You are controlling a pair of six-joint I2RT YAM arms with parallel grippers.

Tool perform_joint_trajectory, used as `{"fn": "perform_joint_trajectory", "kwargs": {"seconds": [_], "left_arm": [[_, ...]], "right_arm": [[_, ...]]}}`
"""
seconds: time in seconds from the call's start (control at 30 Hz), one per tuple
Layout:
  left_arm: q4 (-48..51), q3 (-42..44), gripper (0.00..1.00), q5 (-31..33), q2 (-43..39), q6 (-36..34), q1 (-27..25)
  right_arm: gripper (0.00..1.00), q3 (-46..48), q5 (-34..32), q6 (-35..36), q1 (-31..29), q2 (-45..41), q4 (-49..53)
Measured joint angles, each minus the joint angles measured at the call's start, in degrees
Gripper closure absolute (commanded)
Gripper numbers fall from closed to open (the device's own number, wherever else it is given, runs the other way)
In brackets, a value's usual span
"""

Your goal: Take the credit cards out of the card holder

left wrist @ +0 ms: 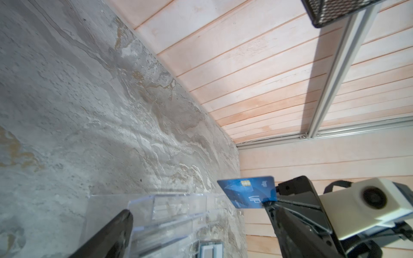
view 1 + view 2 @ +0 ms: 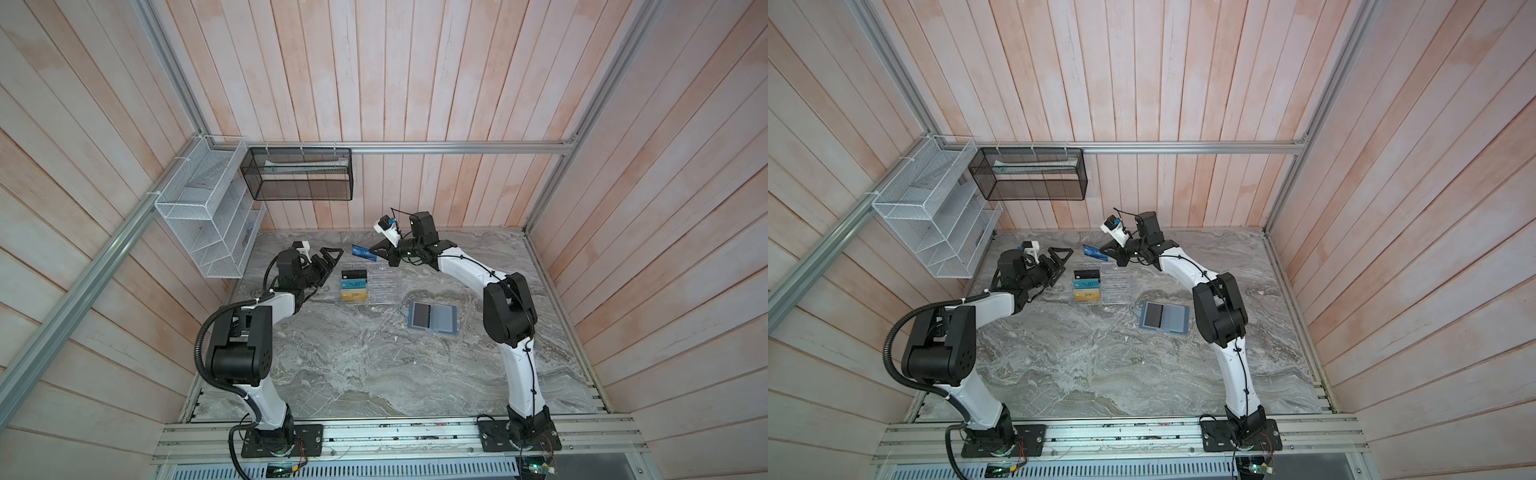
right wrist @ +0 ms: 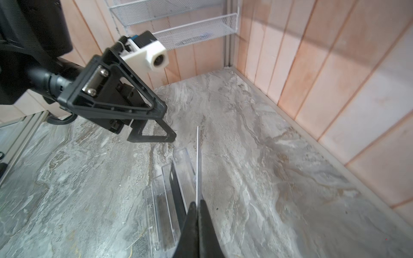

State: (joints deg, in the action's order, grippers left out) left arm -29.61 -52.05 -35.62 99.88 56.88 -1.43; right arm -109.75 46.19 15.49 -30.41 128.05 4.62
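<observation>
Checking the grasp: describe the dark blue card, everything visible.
The dark blue card is thin glossy plastic with a gold chip and pale "VIP" lettering. The right gripper pinches it near a corner, jaws shut on it. It hangs in the air over the far end of the clear rack, touching nothing else.

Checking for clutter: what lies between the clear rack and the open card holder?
Nothing: only bare table separates the clear rack and the card holder, in both top views.
</observation>
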Motion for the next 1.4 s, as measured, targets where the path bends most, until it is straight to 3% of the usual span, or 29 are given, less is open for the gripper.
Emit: {"fn": "perform_joint_trajectory", "kwargs": {"seconds": [0.27, 0.57, 1.4], "left_arm": [[-6.91, 8.24, 0.0, -3.32, -4.39, 6.91, 1.11], [-8.98, 11.04, 0.0, -5.05, -8.98, 10.54, 2.19], [-13.49, 12.92, 0.0, -7.72, -8.26, 14.32, 2.82]], "right_arm": [[1.0, -11.72, 3.78, 8.33, -1.84, 5.11, 7.13], [1.0, -19.63, 4.74, 12.85, -1.86, 14.14, 16.31], [1.0, -22.47, 5.99, 15.13, -1.7, 16.31, 19.21]]}}
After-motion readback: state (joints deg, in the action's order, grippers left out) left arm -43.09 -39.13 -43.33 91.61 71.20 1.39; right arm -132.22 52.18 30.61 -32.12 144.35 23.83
